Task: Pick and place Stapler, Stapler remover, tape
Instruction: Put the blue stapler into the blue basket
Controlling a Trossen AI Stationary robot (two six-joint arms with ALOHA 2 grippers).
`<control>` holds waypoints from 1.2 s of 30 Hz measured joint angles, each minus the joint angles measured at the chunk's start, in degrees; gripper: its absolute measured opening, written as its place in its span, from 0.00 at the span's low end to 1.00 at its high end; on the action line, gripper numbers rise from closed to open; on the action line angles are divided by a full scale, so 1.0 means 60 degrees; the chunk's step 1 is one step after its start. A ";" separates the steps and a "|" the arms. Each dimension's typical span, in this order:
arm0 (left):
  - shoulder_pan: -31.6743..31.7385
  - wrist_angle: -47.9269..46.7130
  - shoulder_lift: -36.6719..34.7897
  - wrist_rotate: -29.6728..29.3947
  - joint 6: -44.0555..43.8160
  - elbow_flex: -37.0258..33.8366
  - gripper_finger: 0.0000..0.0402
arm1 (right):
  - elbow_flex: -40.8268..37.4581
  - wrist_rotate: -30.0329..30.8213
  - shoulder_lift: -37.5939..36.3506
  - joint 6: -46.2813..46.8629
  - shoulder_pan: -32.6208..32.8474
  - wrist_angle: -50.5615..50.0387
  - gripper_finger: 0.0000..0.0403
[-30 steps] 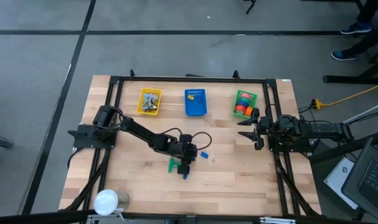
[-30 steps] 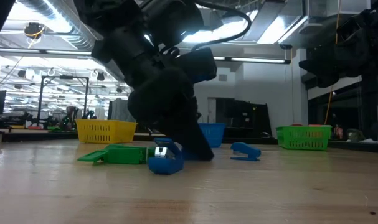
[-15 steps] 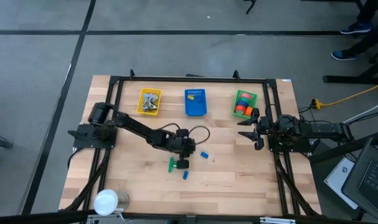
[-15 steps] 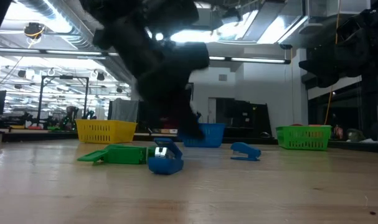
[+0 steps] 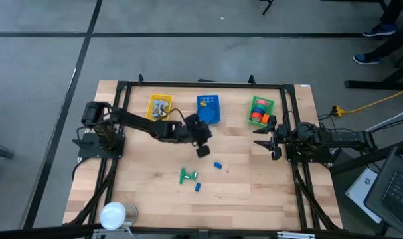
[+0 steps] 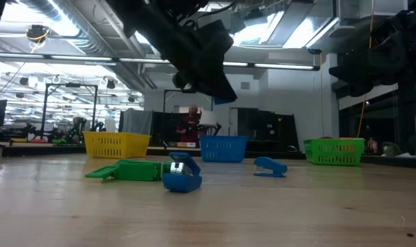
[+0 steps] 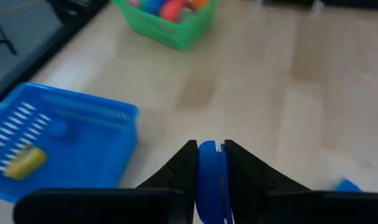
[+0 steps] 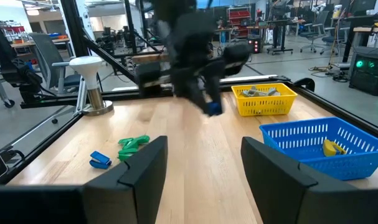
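While lifted, blue stapler (image 7: pixel 207 180) between left fingers (image 7: pixel 182 168)

Desk (image 5: pixel 254 192): light wood grain. Three slatted baskets: yellow basket (image 5: pixel 159 109), blue basket (image 5: pixel 208 109), green basket (image 5: pixel 259 111) containing orange, red and pink tape (image 5: pixel 257 114). Black left hand (image 7: pixel 208 163) grips a blue piece (image 7: pixel 207 180). Green stapler (image 5: pixel 188 175); white cup (image 5: pixel 113 215).

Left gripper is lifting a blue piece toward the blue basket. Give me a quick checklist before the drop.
1. Blue piece clamped in left gripper: ok.
2. Gripper directly over blue basket: not ok, it hangs just off the basket's near edge.
3. Basket has free room: ok, only a yellow item and a small blue one.
4. Right gripper out of the way: ok, open, by the green basket.
5. Piece type: cannot tell.
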 joint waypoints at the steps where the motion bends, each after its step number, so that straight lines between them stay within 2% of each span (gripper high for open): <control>1: 0.0152 0.0072 -0.0024 0.0004 0.0055 0.0002 0.15 | -0.0001 0.0000 0.0000 -0.0003 -0.0002 -0.0003 0.52; 6: 0.1073 0.0777 -0.0043 0.0015 0.0491 -0.0002 0.15 | 0.0000 0.0000 0.0000 -0.0003 0.0000 -0.0003 0.52; 11: 0.2025 0.1049 -0.0047 0.0123 0.0096 -0.0002 0.15 | -0.0001 0.0000 0.0000 0.0000 -0.0002 -0.0003 0.52; 14: 0.2538 0.1234 0.0083 0.0430 0.0118 0.0013 0.15 | -0.0001 0.0000 0.0000 0.0000 -0.0002 -0.0003 0.52; 18: 0.3070 0.1882 0.0543 0.1443 -0.0082 0.0013 0.15 | 0.0000 0.0000 0.0000 0.0000 -0.0004 0.0000 0.52; 22: 0.3275 0.2276 0.1095 0.1706 -0.0031 0.0010 0.15 | 0.0000 0.0000 0.0002 -0.0003 -0.0002 -0.0005 0.52; 29: 0.3514 0.2252 0.1403 0.1883 0.0271 0.0009 0.15 | -0.0001 0.0000 0.0000 -0.0001 -0.0004 -0.0007 0.52; 36: 0.3514 0.1734 0.1425 0.1562 0.0524 0.0013 0.15 | 0.0000 0.0000 0.0003 0.0000 -0.0004 -0.0004 0.52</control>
